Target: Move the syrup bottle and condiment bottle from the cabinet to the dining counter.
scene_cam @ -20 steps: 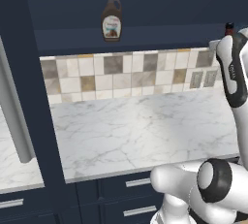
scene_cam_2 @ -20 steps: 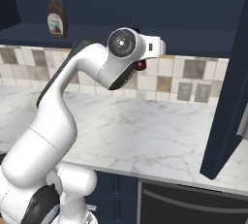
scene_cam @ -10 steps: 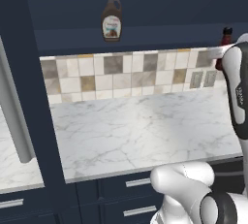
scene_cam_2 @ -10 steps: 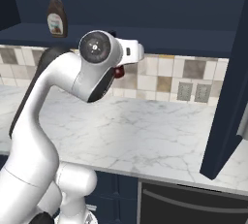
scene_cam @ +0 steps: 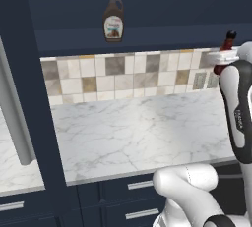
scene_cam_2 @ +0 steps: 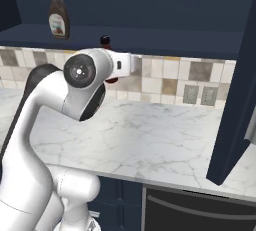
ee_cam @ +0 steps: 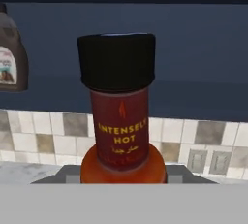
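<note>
The condiment bottle [ee_cam: 121, 121], slim and reddish with a black cap and an "Intensely Hot" label, stands upright in my gripper [ee_cam: 123, 175], which is shut on its lower body. It hangs just in front of the open navy cabinet's [scene_cam: 157, 37] shelf edge, above the worktop. Its cap [scene_cam: 230, 36] pokes up over my hand at the right edge of the left base view, and the bottle [scene_cam_2: 105, 40] also rises behind my wrist in the right base view. The syrup bottle [scene_cam: 113, 17] [scene_cam_2: 58, 16] [ee_cam: 8, 56], dark brown with a pale label, stands on the cabinet shelf well to the left. The dining counter is out of view.
A marble worktop [scene_cam: 142, 132] backed by a tiled wall [scene_cam: 123, 76] lies below the cabinet. An open cabinet door [scene_cam_2: 237, 105] hangs at the right, another door with a long silver handle [scene_cam: 15, 123] at the left. Navy drawers [scene_cam: 133, 186] sit under the worktop.
My hand has drawn back from the cabinet with the condiment bottle, sinking a little and shifting left in the right base view. The syrup bottle has stayed put.
</note>
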Motion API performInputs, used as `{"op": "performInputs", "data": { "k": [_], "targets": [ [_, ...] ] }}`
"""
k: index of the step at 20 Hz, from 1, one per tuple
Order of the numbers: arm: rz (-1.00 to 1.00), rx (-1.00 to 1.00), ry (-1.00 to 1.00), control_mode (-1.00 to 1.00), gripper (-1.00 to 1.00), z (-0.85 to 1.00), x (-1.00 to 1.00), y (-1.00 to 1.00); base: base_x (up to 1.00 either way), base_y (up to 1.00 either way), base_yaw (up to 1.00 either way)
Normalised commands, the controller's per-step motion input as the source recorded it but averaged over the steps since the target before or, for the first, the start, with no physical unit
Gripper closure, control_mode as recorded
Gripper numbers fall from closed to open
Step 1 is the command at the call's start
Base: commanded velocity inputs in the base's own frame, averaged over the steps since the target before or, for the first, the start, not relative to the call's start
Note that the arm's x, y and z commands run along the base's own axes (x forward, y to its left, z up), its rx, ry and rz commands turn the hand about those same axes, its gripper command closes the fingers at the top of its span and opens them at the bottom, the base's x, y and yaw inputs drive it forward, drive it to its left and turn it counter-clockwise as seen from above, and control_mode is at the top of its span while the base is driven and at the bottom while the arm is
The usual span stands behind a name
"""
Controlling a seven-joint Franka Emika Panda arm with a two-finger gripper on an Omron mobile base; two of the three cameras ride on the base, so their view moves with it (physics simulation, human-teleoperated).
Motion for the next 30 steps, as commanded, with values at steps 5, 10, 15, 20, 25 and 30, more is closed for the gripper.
{"op": "performInputs", "data": {
  "k": [5,10,15,20,25,30],
  "targets": [
    [-0.02,0.00,0.00,-1.00,1.00,0.00,-0.21,0.15,0.00,0.00,0.00],
    [0.03,0.00,0.05,-1.00,1.00,0.00,0.00,0.11,0.00,0.00,0.00],
    [0.03,0.00,0.08,1.00,1.00,-0.02,-0.02,0.10,-0.15,0.14,0.06],
    [0.00,0.00,0.00,1.00,1.00,0.00,0.00,0.00,-0.79,0.59,0.44],
    [0.00,0.00,0.00,1.00,1.00,0.00,0.00,0.00,-0.85,0.84,0.75],
    [0.00,0.00,0.00,1.00,1.00,0.00,0.00,0.00,-0.77,0.59,0.84]
  ]
}}
